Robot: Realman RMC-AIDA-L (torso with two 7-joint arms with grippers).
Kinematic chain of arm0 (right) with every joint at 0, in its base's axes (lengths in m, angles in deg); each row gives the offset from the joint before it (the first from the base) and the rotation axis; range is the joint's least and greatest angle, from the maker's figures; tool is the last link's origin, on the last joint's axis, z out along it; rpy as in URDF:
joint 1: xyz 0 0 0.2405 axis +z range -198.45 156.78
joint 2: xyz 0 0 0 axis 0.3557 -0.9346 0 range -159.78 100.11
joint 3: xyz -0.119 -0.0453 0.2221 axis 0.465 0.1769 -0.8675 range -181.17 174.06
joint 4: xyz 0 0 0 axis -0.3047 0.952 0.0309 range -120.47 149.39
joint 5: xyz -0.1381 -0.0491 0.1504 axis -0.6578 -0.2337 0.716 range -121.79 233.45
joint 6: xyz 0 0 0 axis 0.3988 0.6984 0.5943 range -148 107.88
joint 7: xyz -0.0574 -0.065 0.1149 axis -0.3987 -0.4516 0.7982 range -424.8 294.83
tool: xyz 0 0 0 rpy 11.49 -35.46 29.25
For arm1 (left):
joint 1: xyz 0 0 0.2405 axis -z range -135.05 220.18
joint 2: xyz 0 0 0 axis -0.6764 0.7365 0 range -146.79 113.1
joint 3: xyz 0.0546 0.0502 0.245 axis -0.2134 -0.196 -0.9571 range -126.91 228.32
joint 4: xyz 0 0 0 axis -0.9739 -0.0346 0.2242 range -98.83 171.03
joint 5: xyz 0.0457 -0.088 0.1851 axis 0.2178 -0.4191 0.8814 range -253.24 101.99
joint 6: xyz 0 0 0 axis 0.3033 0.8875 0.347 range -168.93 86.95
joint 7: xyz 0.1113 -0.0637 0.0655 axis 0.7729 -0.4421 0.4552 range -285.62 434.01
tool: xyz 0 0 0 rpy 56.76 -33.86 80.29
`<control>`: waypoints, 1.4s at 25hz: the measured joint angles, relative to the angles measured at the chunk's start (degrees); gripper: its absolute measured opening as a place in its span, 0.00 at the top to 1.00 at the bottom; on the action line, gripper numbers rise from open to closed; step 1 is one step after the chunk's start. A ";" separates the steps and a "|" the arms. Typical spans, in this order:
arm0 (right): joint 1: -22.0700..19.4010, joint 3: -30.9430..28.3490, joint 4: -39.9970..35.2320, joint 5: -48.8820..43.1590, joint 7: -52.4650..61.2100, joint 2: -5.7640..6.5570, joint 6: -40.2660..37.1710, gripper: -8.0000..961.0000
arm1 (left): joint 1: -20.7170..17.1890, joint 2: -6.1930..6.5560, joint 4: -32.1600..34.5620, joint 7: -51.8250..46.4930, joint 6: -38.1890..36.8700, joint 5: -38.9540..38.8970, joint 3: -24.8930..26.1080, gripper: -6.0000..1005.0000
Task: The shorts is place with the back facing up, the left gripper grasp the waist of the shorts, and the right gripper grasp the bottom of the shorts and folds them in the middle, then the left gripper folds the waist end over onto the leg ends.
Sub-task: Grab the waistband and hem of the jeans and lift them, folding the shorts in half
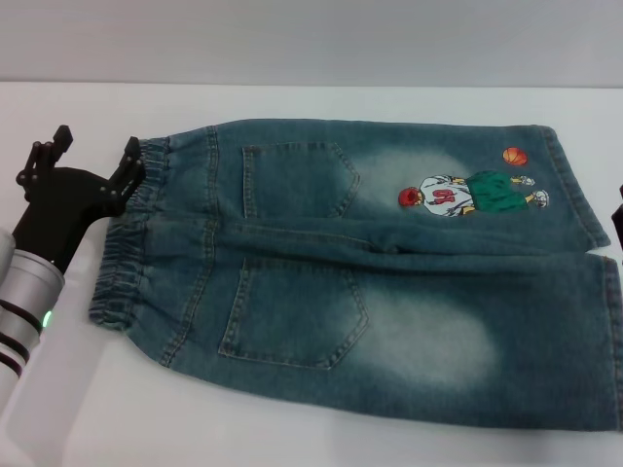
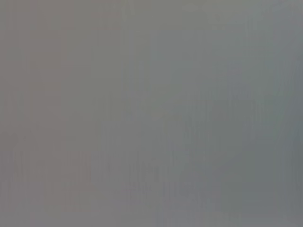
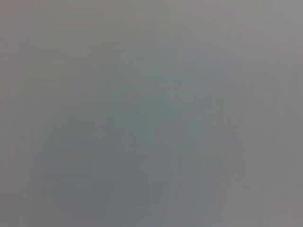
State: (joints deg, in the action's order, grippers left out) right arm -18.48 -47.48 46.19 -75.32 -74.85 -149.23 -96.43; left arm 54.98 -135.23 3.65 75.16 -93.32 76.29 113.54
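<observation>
The shorts [image 1: 370, 272] lie flat across frame centre; the left gripper [image 1: 95, 154], jaws spread and empty at the waistband's upper-left end, risks pinching only one layer; the right gripper's state cannot be told.

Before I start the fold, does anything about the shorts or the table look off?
Nothing stands out. The shorts lie flat on the white table, back pockets up, with only mild wrinkling. The left gripper is open at the waist of the shorts. Both wrist views show only plain grey, so they add no check.

Only blank, featureless grey haze
</observation>
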 joint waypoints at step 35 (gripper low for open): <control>-14.64 -40.82 68.05 -2.58 0.79 1.31 114.28 0.37 | -11.36 2.09 -54.73 5.24 76.11 2.85 14.44 0.17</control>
State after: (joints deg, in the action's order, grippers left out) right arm -33.12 -88.31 114.23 -77.90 -74.06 -147.92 17.85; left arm 43.62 -133.14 -51.08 80.40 -17.21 79.14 127.99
